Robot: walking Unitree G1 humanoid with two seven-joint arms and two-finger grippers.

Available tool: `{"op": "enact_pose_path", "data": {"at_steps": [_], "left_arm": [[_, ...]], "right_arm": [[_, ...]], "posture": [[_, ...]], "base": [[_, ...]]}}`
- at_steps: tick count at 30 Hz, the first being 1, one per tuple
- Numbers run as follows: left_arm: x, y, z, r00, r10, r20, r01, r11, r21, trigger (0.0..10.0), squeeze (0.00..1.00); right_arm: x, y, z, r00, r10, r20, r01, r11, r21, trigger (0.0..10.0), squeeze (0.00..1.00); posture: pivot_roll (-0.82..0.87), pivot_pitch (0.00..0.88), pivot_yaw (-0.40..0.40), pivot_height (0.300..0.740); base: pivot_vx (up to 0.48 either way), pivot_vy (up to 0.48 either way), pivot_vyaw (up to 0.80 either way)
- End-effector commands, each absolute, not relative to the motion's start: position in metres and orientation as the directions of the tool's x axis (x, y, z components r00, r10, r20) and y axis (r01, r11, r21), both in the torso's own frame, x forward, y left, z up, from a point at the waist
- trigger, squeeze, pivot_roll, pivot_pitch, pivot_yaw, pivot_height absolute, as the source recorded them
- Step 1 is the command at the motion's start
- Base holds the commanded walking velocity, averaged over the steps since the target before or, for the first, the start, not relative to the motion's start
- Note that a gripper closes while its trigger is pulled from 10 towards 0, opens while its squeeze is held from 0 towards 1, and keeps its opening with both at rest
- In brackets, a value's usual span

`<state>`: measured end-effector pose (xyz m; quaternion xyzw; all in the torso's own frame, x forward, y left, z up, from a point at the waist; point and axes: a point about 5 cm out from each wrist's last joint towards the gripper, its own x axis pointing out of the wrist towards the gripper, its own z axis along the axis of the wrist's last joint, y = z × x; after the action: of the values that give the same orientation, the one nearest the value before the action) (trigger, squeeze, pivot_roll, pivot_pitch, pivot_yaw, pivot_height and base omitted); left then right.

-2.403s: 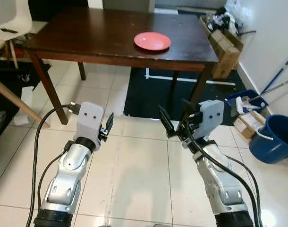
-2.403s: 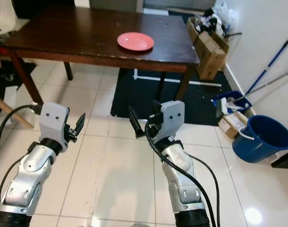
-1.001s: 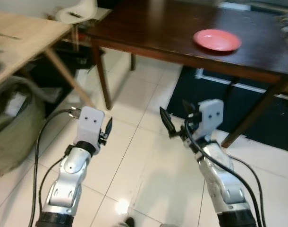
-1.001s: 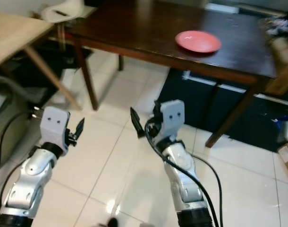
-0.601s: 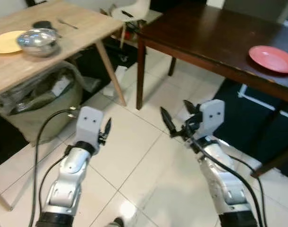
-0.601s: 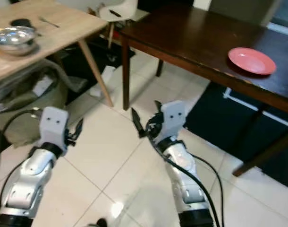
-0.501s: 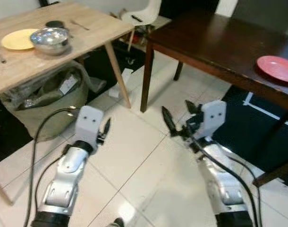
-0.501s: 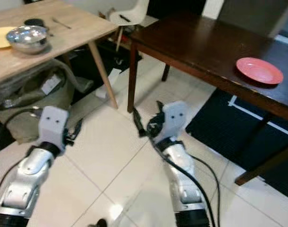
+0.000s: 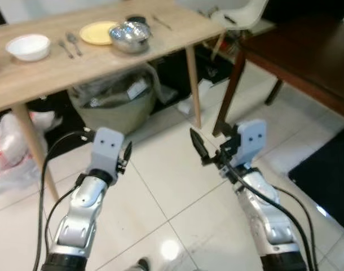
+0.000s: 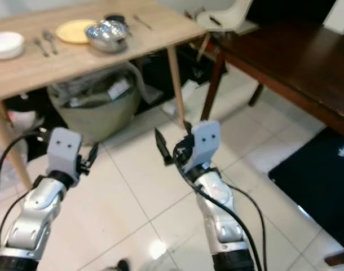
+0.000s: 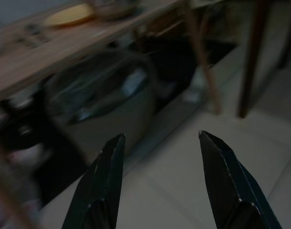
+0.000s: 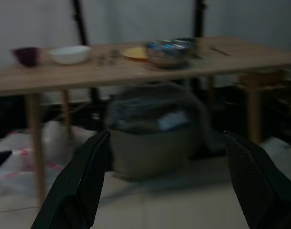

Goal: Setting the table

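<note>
A pale wooden table (image 9: 48,70) stands ahead on the left. It carries a white bowl (image 9: 28,47), cutlery (image 9: 70,44), a yellow plate (image 9: 100,32) and a steel bowl (image 9: 129,35). The right wrist view also catches a small purple bowl (image 12: 25,55) at the table's end. A dark wooden table (image 9: 307,51) fills the upper right. My left gripper (image 9: 126,155) and right gripper (image 9: 211,144) are both held out over the tiled floor, open and holding nothing, well short of either table.
A grey bag (image 9: 113,99) sits under the pale table, with a white plastic bag (image 9: 8,152) on the floor to its left. A white chair (image 9: 239,20) stands between the two tables. A dark rug (image 9: 330,175) lies at the right.
The view has swung left: the pale table with its dishes has come in, and the dark table's red plate has passed out on the right. Both arms keep their pose.
</note>
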<state>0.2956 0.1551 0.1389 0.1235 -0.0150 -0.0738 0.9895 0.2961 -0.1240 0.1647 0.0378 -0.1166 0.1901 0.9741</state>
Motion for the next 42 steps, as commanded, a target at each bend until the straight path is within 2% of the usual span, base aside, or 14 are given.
{"op": "enact_pose_path", "data": {"at_steps": [1,27,31,42], "left_arm": [[0.294,0.156,0.132,0.989,-0.146,-0.017,0.146,0.959,0.244,10.0,0.00],[0.291,0.166,0.122,0.996,-0.082,-0.036,0.089,0.958,0.274,10.0,0.00],[0.294,0.171,0.121,0.999,-0.030,-0.038,0.040,0.950,0.309,10.0,0.00],[0.294,0.171,0.122,0.999,-0.030,-0.033,0.039,0.951,0.307,10.0,0.00]], "right_arm": [[0.293,-0.123,0.158,0.904,0.368,0.219,-0.385,0.922,0.041,10.0,0.00],[0.294,-0.124,0.152,0.908,0.368,0.200,-0.385,0.922,0.051,10.0,0.00],[0.294,-0.125,0.153,0.910,0.359,0.209,-0.380,0.922,0.073,10.0,0.00],[0.294,-0.125,0.155,0.907,0.357,0.223,-0.383,0.920,0.081,10.0,0.00]], "posture": [[-0.11,0.000,0.024,0.740],[-0.10,0.000,0.014,0.740],[-0.11,0.000,0.012,0.740],[-0.10,0.000,0.012,0.740]], "base": [[0.000,0.000,0.79],[0.000,0.000,0.79],[0.421,0.000,0.18],[0.480,0.000,0.00]]}}
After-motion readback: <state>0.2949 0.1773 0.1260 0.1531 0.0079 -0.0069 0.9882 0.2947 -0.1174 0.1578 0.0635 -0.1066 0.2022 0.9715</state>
